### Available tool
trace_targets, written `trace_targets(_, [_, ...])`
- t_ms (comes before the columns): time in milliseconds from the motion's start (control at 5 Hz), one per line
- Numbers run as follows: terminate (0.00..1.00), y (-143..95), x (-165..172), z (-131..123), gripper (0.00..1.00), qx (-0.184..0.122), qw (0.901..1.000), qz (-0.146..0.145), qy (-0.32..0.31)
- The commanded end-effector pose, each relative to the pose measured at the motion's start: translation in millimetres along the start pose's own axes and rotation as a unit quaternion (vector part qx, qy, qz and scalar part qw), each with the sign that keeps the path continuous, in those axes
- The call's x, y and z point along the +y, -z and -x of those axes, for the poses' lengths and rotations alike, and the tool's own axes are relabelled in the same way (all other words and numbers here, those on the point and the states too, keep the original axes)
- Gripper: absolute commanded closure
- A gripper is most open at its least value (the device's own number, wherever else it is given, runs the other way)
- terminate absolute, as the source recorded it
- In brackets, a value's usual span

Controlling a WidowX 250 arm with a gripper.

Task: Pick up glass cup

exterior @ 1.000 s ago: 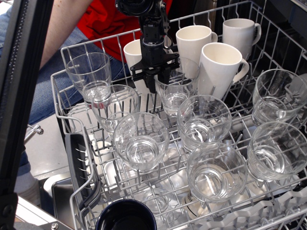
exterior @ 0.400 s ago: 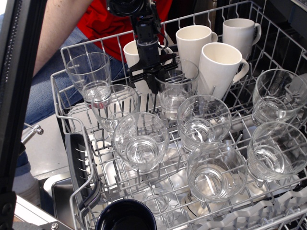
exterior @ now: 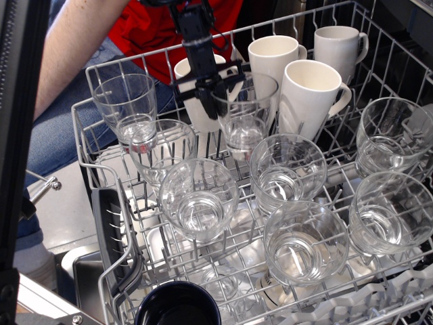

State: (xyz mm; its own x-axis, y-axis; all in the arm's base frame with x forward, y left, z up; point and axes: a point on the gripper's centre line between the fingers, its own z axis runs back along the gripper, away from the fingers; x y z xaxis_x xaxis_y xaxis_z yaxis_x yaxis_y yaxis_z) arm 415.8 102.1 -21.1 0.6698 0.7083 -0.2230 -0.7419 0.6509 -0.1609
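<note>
The rack (exterior: pixel 101 223) is packed, glasses nearly rim to rim, with open room only above. Eight clear glasses, four white mugs (exterior: pixel 312 95) and one dark cup (exterior: pixel 177 305) show. The gripper (exterior: pixel 215 91) pinches the near-left rim of the glass cup (exterior: pixel 245 115), clear and thick-based, in the back row just before the mugs.

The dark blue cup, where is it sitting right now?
The dark blue cup sits at the bottom edge of the view, left of centre, at the near edge of the wire dishwasher rack.
</note>
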Motion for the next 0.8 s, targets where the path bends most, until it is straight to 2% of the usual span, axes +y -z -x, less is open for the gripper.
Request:
trace_targets(0, [0.0,-114,-31,14,1.0,-0.147,0.9848,0.064,0.067])
trace_targets(200, [0.0,-137,-33,29,1.0,-0.172,0.9782,0.048,0.106])
trace_targets(400, [0.0,-159,-33,38,1.0,-0.15,0.9809,0.011,0.123])
trace_targets(600, [1.0,-168,-34,45,1.0,-0.145,0.9804,-0.01,0.133])
